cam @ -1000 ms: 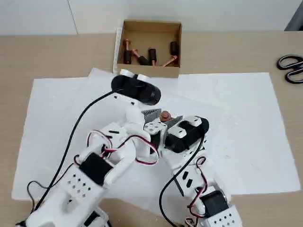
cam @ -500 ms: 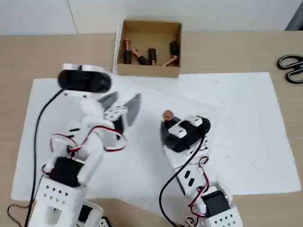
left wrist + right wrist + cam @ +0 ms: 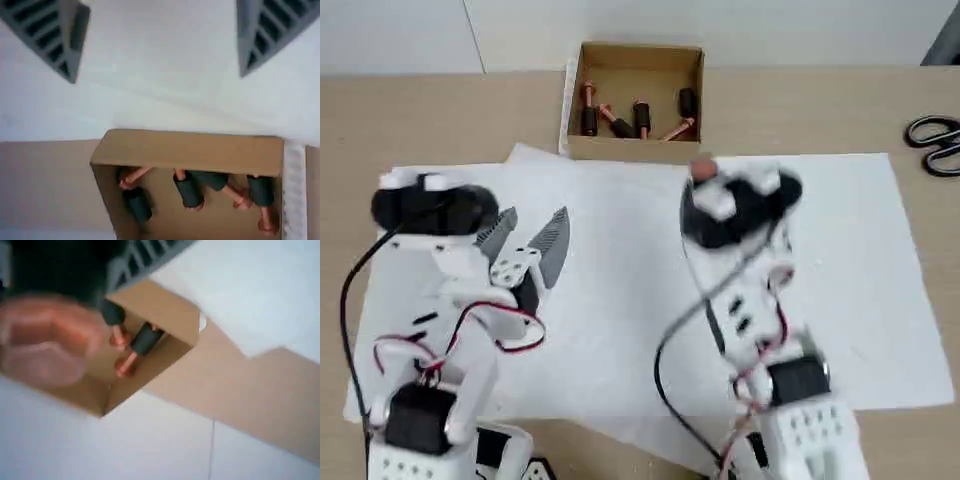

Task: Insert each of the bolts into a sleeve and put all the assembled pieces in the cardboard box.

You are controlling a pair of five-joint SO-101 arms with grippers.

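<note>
Just short of the box (image 3: 632,150), right gripper (image 3: 703,176) clamps an assembled piece (image 3: 45,342), apparently mid-delivery; next needs advance over box, then release; left gripper (image 3: 537,214) gapes empty.

A light wooden desk (image 3: 420,110) carries a cardboard box (image 3: 632,150) near its far edge. Overlapping white paper sheets (image 3: 620,280) spread over the desk from the box's near wall, while black-handled scissors (image 3: 935,145) lie on bare wood well to the box's right.
</note>
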